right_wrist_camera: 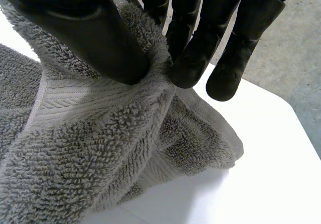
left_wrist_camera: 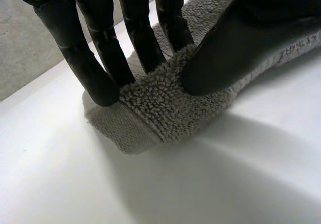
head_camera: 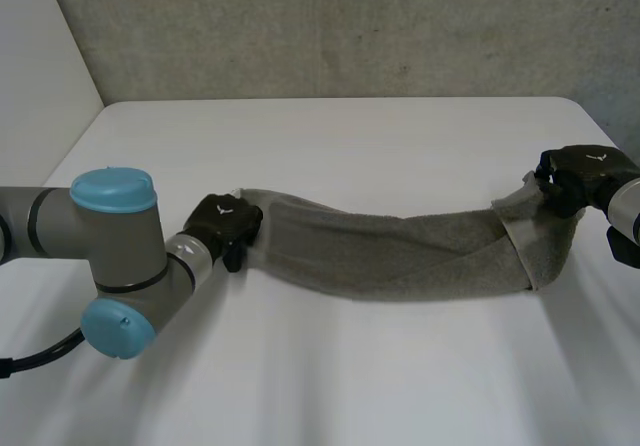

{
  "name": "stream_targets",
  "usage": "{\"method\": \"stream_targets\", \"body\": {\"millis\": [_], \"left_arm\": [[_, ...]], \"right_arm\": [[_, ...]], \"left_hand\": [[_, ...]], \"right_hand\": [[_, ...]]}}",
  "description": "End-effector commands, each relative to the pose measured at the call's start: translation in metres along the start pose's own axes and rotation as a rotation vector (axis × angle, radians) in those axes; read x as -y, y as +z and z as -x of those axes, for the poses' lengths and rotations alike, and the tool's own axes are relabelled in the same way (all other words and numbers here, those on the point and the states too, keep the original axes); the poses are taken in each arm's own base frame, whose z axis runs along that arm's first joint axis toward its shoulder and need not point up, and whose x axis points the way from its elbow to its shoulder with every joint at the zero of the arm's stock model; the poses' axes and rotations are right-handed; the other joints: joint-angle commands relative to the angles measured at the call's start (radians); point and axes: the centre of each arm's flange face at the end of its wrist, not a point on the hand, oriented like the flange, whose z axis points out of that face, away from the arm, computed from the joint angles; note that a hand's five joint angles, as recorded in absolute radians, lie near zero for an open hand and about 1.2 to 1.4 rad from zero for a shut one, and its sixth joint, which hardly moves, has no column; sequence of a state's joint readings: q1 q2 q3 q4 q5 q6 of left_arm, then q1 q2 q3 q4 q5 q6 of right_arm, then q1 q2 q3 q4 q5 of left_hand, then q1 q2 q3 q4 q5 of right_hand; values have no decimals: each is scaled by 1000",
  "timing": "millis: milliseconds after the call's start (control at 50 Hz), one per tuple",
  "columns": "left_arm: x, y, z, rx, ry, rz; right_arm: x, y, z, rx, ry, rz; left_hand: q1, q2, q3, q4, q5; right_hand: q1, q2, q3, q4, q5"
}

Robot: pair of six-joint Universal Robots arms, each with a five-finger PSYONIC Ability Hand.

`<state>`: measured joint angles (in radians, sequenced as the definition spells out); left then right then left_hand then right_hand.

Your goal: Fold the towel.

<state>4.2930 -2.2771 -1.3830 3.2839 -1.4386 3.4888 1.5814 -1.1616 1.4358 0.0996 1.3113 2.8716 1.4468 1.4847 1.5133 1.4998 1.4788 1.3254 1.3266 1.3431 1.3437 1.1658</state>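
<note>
A grey towel point(head_camera: 400, 256) lies bunched into a long band across the white table point(head_camera: 330, 146). My left hand point(head_camera: 225, 222) is at the towel's left end. Its thumb point(left_wrist_camera: 220, 63) and fingers point(left_wrist_camera: 95, 78) pinch the towel's corner point(left_wrist_camera: 160, 108) just above the table. My right hand point(head_camera: 580, 176) is at the right end, lifted a little off the table. There its thumb point(right_wrist_camera: 100, 38) and fingers point(right_wrist_camera: 195, 53) pinch a gathered fold of the towel point(right_wrist_camera: 100, 148), and the cloth hangs down from the grip.
A grey wall point(head_camera: 330, 26) runs behind the table's far edge. Bare white tabletop lies in front of the towel and behind it. My left arm point(head_camera: 100, 246) reaches in along the table's near left side.
</note>
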Motion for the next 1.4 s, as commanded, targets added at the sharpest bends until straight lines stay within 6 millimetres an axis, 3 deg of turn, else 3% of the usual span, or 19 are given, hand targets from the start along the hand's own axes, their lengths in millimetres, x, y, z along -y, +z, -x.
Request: {"method": "stream_targets", "body": {"millis": [20,60,180,220,280,380,480,560,620,660,720,820,980,1100,1120,1140,1240,1300,1400], "left_arm": [[19,-6,22,116,-20,-31],[45,-17,34,158,-32,-99],[84,-39,53,202,-88,-207],[118,-68,58,202,-135,-305],[144,-96,59,180,-161,-385],[170,-131,62,160,-166,-471],[178,-145,62,155,-162,-493],[176,-144,63,157,-163,-480],[166,-132,67,163,-173,-441],[136,-99,66,152,-188,-330],[121,-83,66,144,-197,-278],[68,-26,67,131,-214,-126],[40,22,88,203,-179,-98],[48,33,105,319,-144,-172],[49,34,111,349,-128,-184],[50,34,113,364,-106,-191],[43,28,109,370,-36,-153],[49,15,105,362,4,-151],[54,-3,100,354,20,-149]], "right_arm": [[7,-3,-1,-2,-7,-25],[17,-6,-2,-11,-17,-64],[46,-21,-5,-29,-39,-156],[70,-39,-6,-50,-51,-231],[95,-63,-4,-48,-61,-317],[125,-98,-2,-45,-6,-426],[140,-116,-2,-26,99,-474],[139,-117,-3,-10,139,-450],[126,-98,-4,13,159,-387],[104,-69,-3,42,183,-294],[92,-55,-1,55,192,-251],[48,2,15,116,212,-100],[17,51,37,157,193,-68],[22,62,23,25,202,-163],[21,64,21,-2,203,-180],[20,64,22,-12,196,-182],[16,60,27,-2,168,-166],[18,53,28,-6,106,-164],[20,42,26,-20,-23,-169]], "left_hand": [[-51,-88,-117,-103,-257],[-51,-88,-117,-103,-257],[-51,-88,-117,-103,-257],[-51,-88,-117,-103,-257],[-51,-88,-117,-103,-257],[-51,-88,-117,-103,-257],[-51,-88,-117,-103,-257],[-51,-88,-117,-103,-257],[-51,-88,-117,-103,-257],[-51,-88,-117,-103,-257],[-51,-88,-117,-103,-257],[-51,-88,-117,-103,-257],[-51,-88,-117,-103,-257],[-118,-156,-184,-171,-324],[-397,-435,-463,-450,-603],[-815,-853,-882,-868,-1022],[-1272,-1310,-1339,-1325,-1479],[-1272,-1310,-1339,-1325,-1479],[-1272,-1310,-1339,-1325,-1479]], "right_hand": [[71,70,53,53,56],[71,70,53,53,56],[71,70,53,53,56],[71,70,53,53,56],[71,70,53,53,56],[71,70,53,53,56],[71,70,53,53,56],[71,70,53,53,56],[71,70,53,53,56],[71,70,53,53,56],[71,70,53,53,56],[71,70,53,53,56],[71,70,53,53,56],[71,70,53,53,56],[43,42,25,25,28],[-420,-421,-437,-438,-434],[-960,-961,-978,-979,-975],[-1151,-1152,-1169,-1169,-1166],[-1151,-1152,-1169,-1169,-1166]]}}
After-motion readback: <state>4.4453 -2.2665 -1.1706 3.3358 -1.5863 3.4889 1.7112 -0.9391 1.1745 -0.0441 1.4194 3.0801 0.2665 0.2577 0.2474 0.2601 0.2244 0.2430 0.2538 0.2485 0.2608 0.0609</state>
